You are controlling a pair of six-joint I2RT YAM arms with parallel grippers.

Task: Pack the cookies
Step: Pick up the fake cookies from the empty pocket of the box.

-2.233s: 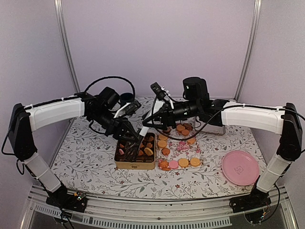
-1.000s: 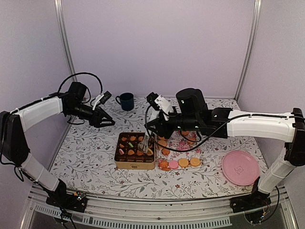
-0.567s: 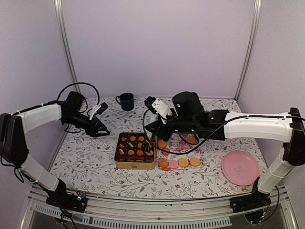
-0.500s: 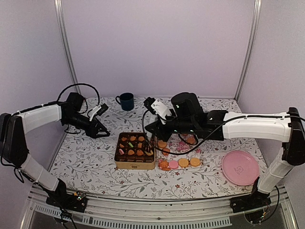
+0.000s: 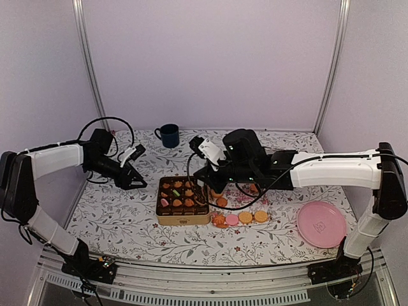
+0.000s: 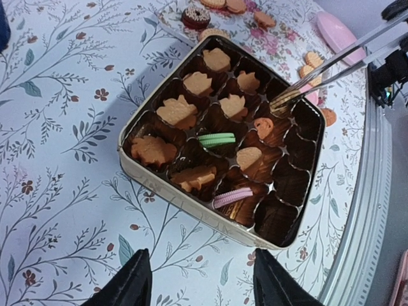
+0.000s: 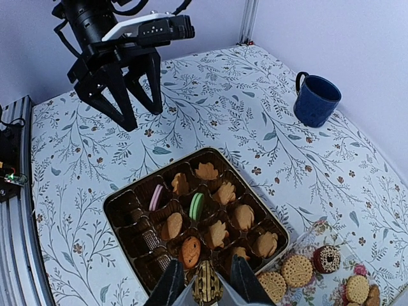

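The right arm reaches left over the tin (image 5: 183, 218). The right claw (image 7: 208, 288) holds a pair of metal tongs. The left claw (image 6: 201, 284) hangs half open, empty, beside the tin. Cookies lie just right of it.

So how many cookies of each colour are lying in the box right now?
Golden-orange cookies: 9
Green cookie: 1
Pink cookie: 1
Total in the tin: 11.
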